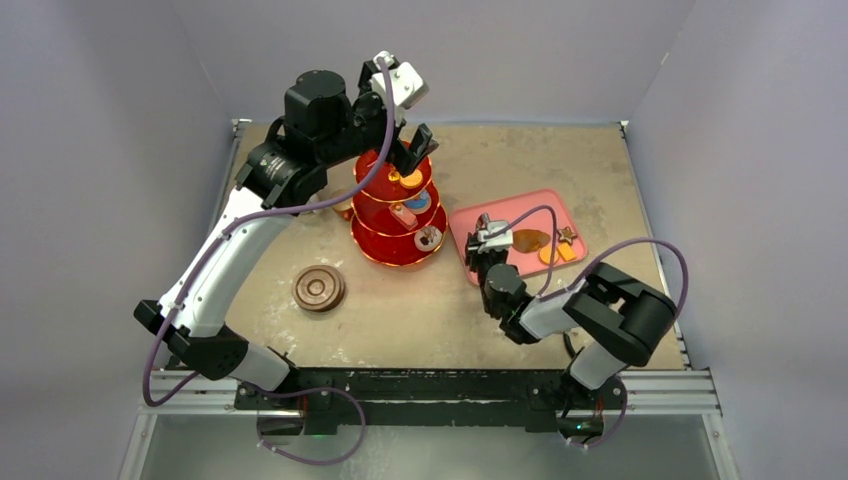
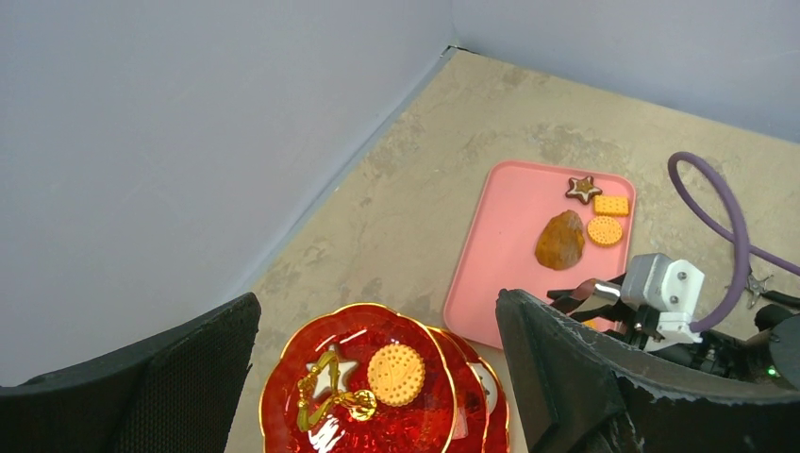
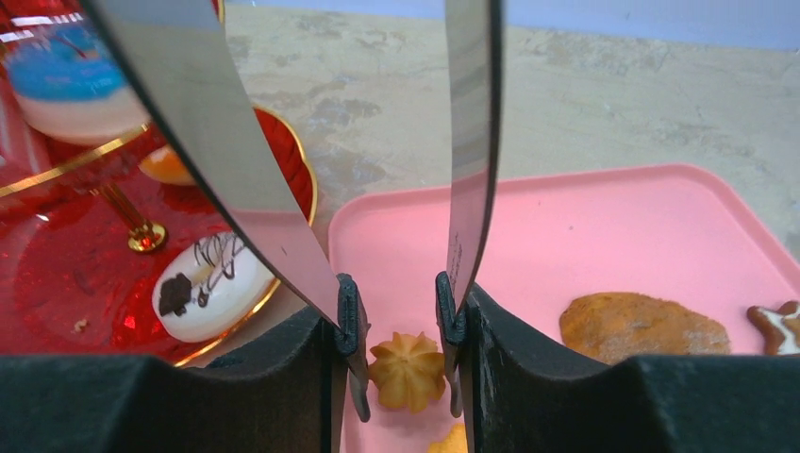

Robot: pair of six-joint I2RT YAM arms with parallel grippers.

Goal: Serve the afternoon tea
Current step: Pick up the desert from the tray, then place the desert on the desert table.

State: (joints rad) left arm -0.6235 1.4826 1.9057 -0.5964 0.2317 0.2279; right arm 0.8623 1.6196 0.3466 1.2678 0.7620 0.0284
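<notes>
Our right fingers (image 3: pixel 236 396) grasp tongs (image 3: pixel 472 142) straddling the tray's (image 3: pixel 613 236) swirl biscuit (image 3: pixel 408 370), light and crumbly, we judge: pinch its sides gently.

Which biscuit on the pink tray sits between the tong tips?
The small golden rosette-shaped biscuit; the large brown oval cookie and iced star biscuit lie off to one side.

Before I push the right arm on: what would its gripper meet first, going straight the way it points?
I can't tell: the swirl biscuit on the pink tray shows between the tips of the tongs the right gripper holds, but depth is unclear, and so is what lies straight along its path.
</notes>
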